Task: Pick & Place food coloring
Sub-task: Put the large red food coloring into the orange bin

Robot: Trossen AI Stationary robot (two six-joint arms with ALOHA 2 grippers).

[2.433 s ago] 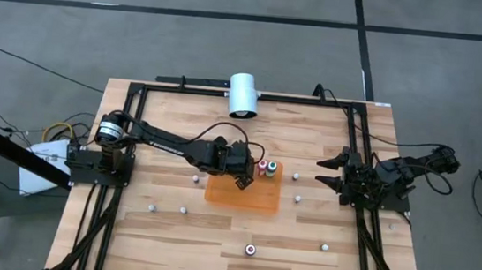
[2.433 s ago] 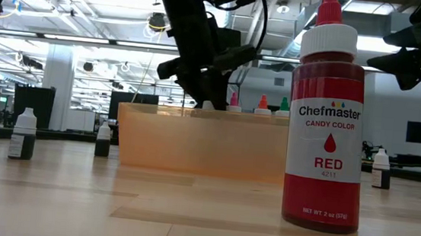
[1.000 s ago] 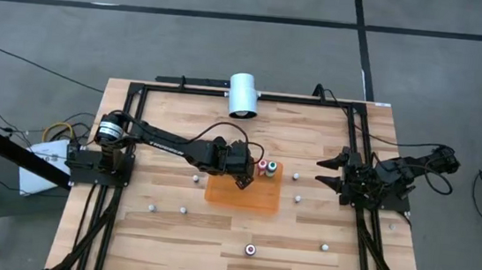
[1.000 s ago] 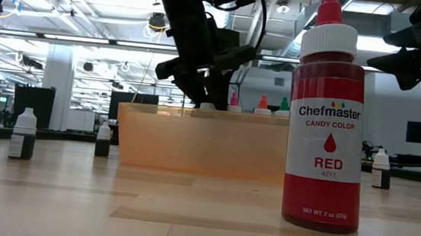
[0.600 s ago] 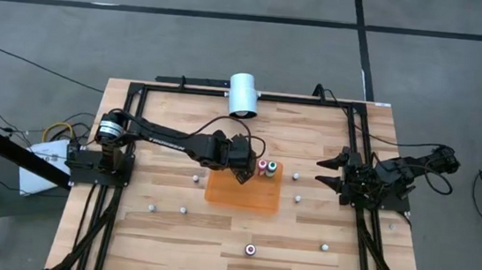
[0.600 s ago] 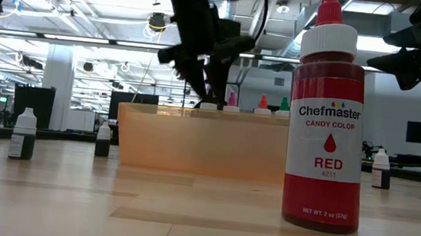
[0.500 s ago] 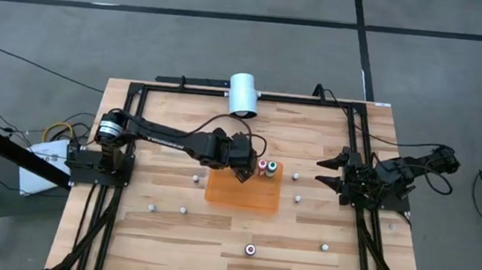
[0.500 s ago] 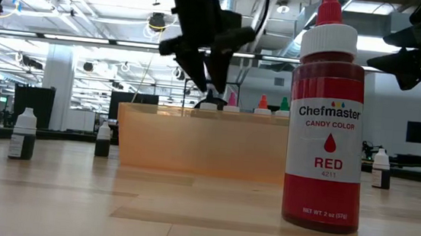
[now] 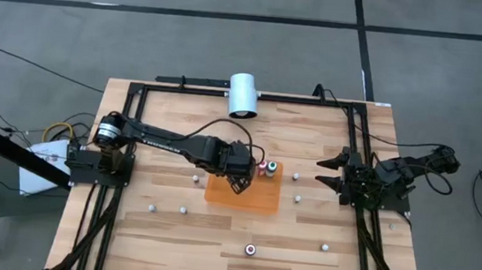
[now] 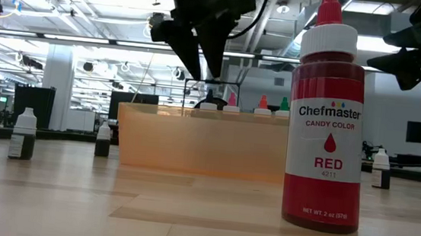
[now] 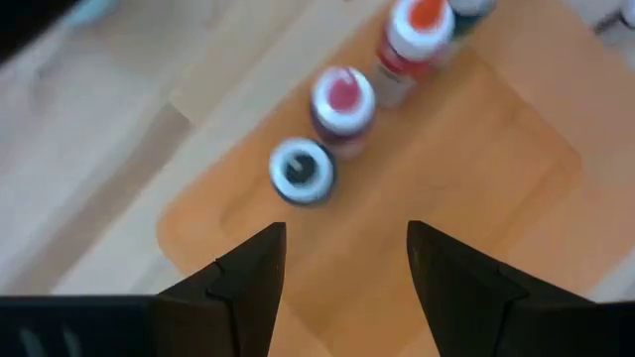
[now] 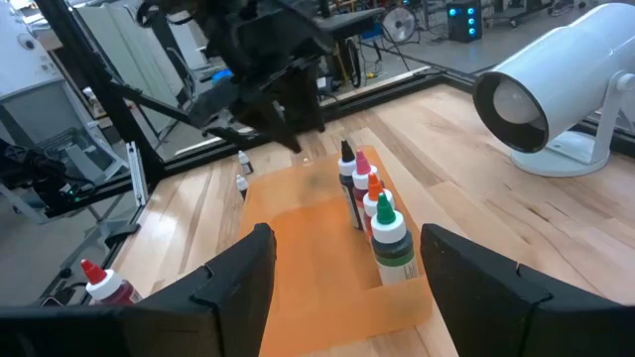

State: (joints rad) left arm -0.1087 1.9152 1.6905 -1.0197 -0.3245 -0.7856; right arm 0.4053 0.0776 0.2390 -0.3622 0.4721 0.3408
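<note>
Several food coloring bottles stand upright in a row on the orange mat: a dark-topped one, a pink-topped one, an orange-topped one and a green-topped one. My left gripper hangs open and empty above the mat, just beside and above the dark-topped bottle, fingers slanting down. My right gripper waits open at the table's right side, touching nothing. More small bottles stand loose on the table.
A large white cylinder lies at the far edge. Loose bottles stand around the mat, among them one at the left, one at the right and a red one near the front edge. A black frame rims the table.
My left gripper has risen from the row of bottles and tipped more steeply downward. The dark-topped bottle it stood around stays upright on the mat, clear of the fingers.
</note>
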